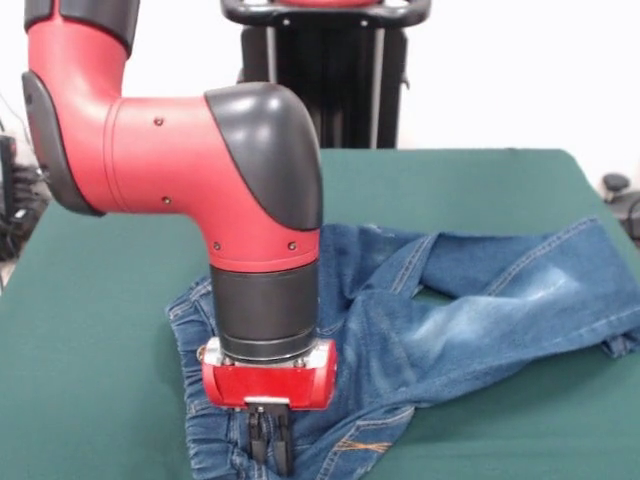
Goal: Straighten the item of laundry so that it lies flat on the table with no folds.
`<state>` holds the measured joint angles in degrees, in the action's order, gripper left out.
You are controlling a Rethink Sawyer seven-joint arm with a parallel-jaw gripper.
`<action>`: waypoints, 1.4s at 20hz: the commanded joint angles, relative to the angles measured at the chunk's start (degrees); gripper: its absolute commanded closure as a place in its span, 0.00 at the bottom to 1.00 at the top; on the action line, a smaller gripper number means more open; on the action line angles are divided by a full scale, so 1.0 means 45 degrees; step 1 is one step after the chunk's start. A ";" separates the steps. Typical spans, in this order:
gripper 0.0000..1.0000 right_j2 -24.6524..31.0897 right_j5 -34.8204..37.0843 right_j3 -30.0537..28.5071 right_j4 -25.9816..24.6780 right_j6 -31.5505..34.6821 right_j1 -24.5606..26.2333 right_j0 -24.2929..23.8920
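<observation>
The small blue denim jeans [480, 320] lie crumpled on the dark green table [90, 330], right of centre. The elastic waistband is at the lower left under my arm. The legs run right, overlapping each other, with a faded pale patch on the thigh and a hem at the far right. A small gap between the legs shows green table. My gripper [270, 445] points down at a slant over the waistband end. Its two black fingers [258, 435] stand close together with their tips in the denim. My arm hides part of the jeans' left side.
My red and black arm [200, 150] fills the upper left of the picture. The black pedestal [320, 70] stands at the table's far edge. Dark objects sit off the table at the right edge [615, 185] and at the left edge [8, 180].
</observation>
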<state>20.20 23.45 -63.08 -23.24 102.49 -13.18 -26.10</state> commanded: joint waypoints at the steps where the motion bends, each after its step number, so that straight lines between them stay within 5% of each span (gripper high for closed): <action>1: 1.00 0.0883 0.2643 0.0543 -0.1111 -0.3999 0.0182 0.0015; 16: 1.00 0.0874 0.5450 -0.0343 -0.1398 -0.5080 -0.2865 -0.1144; 22: 1.00 0.1518 0.2861 -0.3059 -0.1870 -0.5030 -0.3145 -0.3392; 28: 1.00 0.2061 0.1855 -0.3922 -0.2646 -0.4699 -0.2444 -0.4692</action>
<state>24.27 35.92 -70.10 -29.81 101.16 -26.68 -44.76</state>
